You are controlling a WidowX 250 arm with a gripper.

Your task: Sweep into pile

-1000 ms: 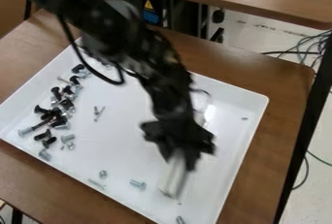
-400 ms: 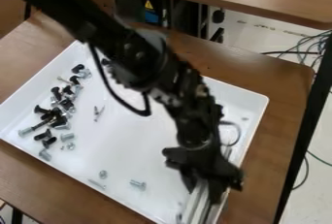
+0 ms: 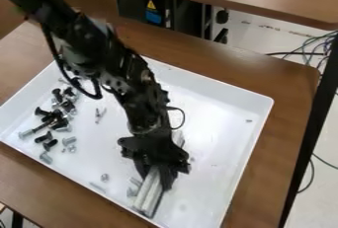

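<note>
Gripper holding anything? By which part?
Yes: the black two-finger gripper holds a long, straight, pale-grey bar partway along, with bar showing on both sides of the grip.

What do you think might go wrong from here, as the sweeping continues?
The silvery bar in the end effector might ride over the loose silver screws beside it instead of pushing them. Its lower end is near the front wall of the white tray, so it could catch there. Pushing into the screw pile might scatter it.
</note>
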